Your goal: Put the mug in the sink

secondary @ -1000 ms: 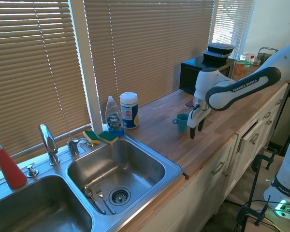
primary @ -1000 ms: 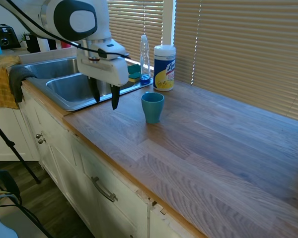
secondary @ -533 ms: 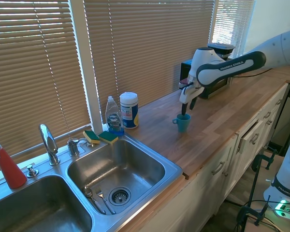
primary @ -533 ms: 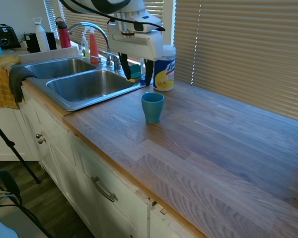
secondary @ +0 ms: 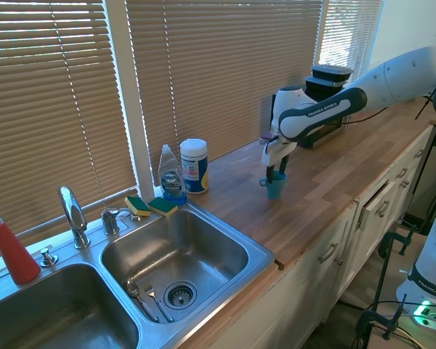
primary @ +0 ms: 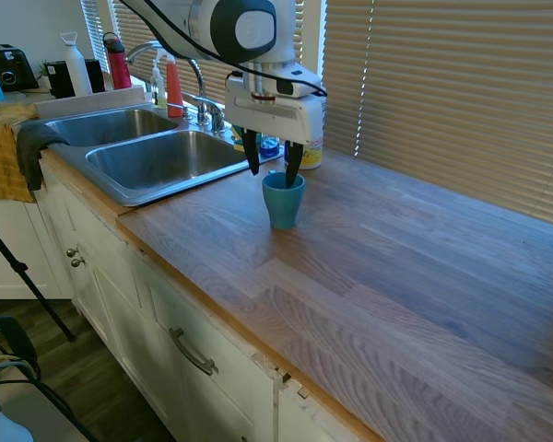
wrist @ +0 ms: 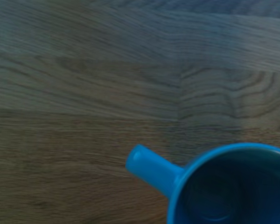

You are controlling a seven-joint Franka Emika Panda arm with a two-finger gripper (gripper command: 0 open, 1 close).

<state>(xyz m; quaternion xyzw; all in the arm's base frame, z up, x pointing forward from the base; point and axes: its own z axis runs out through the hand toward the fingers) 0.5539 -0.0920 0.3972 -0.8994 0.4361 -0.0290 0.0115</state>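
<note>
The counter (primary: 424, 276) is wooden and runs from the front edge back to the window blinds (primary: 452, 83). On it, a little back from the front edge, the mug (primary: 283, 199) stands upright; in the wrist view its handle (wrist: 151, 169) sticks out to one side and the inside looks empty. The gripper (primary: 269, 170) is directly over the mug rim with its fingers (primary: 252, 162) spread apart, wider than half the mug. I cannot tell how high the fingers are relative to the rim. The one on the handle side does not touch the mug, but I cannot tell if the other touches it. Nothing is held. The sink (primary: 157, 158) is beside the mug, apart from it. Behind the sink rim stand a wipes canister (secondary: 194, 166), a soap bottle (secondary: 171, 174) and two sponges (secondary: 151, 206).
</note>
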